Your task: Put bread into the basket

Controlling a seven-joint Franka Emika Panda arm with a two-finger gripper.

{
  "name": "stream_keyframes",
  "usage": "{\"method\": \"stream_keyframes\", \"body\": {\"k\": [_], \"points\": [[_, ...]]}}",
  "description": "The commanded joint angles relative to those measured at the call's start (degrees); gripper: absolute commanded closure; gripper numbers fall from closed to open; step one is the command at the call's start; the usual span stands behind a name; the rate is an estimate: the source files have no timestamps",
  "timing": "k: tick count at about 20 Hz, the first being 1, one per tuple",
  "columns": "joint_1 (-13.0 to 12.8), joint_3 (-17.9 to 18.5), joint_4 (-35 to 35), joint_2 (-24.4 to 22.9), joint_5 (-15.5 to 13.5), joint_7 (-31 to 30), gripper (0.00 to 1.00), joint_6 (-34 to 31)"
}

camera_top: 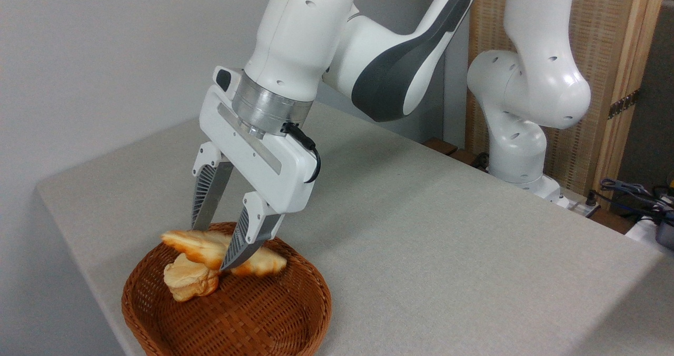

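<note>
1 table [421, 229] fills most of the view, covered in a plain beige-grey cloth with a fine weave. Its far edge runs beside a pale grey wall [105, 45]. At the right, behind the table, stands a wooden-framed screen [621, 56] with a woven tan panel. Dark cables [632, 190] and some partly cropped equipment lie at the right edge, beyond the table; what the equipment is cannot be told.

The white arm base [518, 156] rises at the table's far right side. The arm reaches up out of frame, then descends toward the lower left.

The basket [237, 314], brown woven wicker, sits near the front left corner of the table, its lower rim cut off by the frame edge. Inside it, toward the back, lies a small chunky bun [187, 282], pale golden.

The bread [210, 248], a long golden-tan loaf, lies across the back part of the basket, above and touching or just over the bun; its left tip reaches the rim and its right end points toward the basket's right side. The gripper [213, 243] is opening around the bread: 1 finger stands behind the loaf, the other crosses its front, near the middle. The front finger hides part of the loaf. Whether the loaf rests its weight on the bun cannot be told.
</note>
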Motion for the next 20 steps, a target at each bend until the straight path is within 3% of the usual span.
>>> {"method": "stream_keyframes", "body": {"k": [1, 5, 8, 11, 15, 20], "points": [[-0.25, 0.31, 0.56, 0.12, -1.16, -0.68, 0.0, 0.87], [-0.34, 0.22, 0.56, -0.67, -1.16, -1.56, 0.0, 0.78], [-0.34, -0.22, 0.65, -2.17, -0.37, -5.42, 0.0, 0.17], [-0.42, -0.39, 1.26, -3.92, 0.33, -7.27, 0.0, -4.3], [-0.51, -0.83, 7.4, -4.54, 10.33, -12.18, 0.0, -18.0], [-0.51, -2.94, 9.08, -4.72, 16.67, -15.27, 0.0, -27.24]]}}
